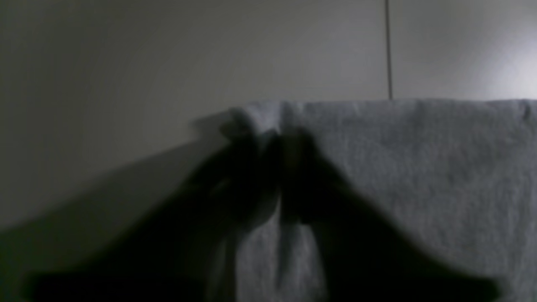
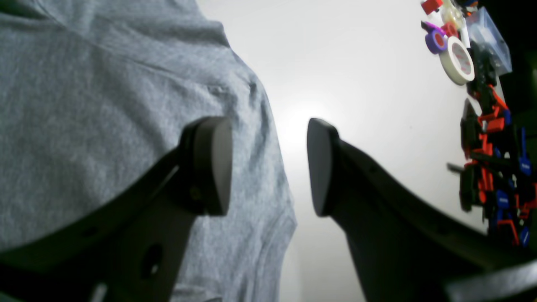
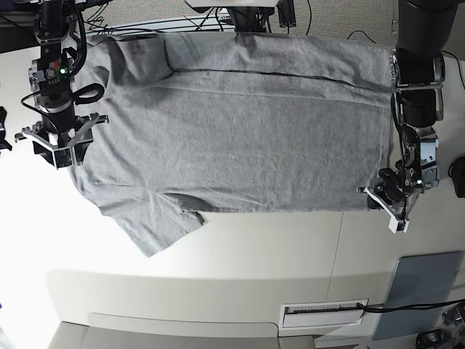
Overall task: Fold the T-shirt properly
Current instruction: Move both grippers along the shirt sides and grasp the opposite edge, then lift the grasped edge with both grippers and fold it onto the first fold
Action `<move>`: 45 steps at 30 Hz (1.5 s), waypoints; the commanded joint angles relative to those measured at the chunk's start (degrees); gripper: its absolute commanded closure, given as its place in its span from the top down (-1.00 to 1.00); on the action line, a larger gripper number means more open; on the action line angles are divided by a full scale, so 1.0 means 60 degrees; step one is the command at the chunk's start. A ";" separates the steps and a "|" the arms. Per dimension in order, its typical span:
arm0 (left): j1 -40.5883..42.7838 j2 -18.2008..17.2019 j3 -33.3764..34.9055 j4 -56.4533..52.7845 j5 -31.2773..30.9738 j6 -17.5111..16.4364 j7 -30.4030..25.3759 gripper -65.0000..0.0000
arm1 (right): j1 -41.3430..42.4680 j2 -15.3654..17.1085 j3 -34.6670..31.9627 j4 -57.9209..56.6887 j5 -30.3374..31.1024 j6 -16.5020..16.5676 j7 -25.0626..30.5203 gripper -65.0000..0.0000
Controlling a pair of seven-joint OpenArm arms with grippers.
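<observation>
1. The T-shirt (image 3: 247, 123) lies spread flat on the white desk (image 3: 240, 254), filling most of the upper half of the base view, plain grey side up with no lettering showing.
2. One short sleeve (image 3: 156, 225) juts out toward the lower left of that view; the other sleeve (image 3: 134, 54) lies at the upper left, near the frame's top edge.
3. A long straight crease (image 3: 290, 75) runs across the cloth near the top of the frame.
4. The left hand (image 3: 385, 195) sits at the shirt's lower right corner in the base view. In the left wrist view its two dark fingers (image 1: 251, 167) are drawn together at the centre of the frame, with a bunched ridge of grey cloth (image 1: 268, 121) between the tips, so this hand is closing on the T-shirt's edge.
5. The right hand (image 3: 62, 142) is at the left edge of the shirt in the base view, above the lower sleeve. In the right wrist view its fingers (image 2: 209, 163) stand wide apart with bare desk visible in the gap; one finger is over the grey cloth, the other over the desk beside it, and nothing is gripped.
6. A flat grey-blue pad (image 3: 421, 291) lies at the lower right of the base view, well apart from the shirt.
7. Rolls of tape (image 2: 455, 58) and small red, blue and black parts (image 2: 495, 167) crowd the right edge of the right wrist view.
</observation>
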 commanded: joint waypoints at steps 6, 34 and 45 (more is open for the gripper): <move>-0.0146 -0.0098 -0.0007 0.0025 0.0007 -0.1049 0.0896 -1.00 | 0.1315 0.0135 0.0058 -0.1439 0.1104 0.1719 0.0200 -0.12; -0.0142 -0.0098 -0.0007 0.0025 0.0011 -0.1042 0.1129 -1.00 | 1.1551 -0.1606 -0.2922 -1.4619 0.0160 0.1708 -0.0707 -0.12; -0.0142 -0.0098 -0.0007 0.0025 0.0007 -0.1042 0.1093 -1.00 | 1.1023 -0.1606 -0.2922 -1.5329 0.0160 0.2237 -0.0809 -0.71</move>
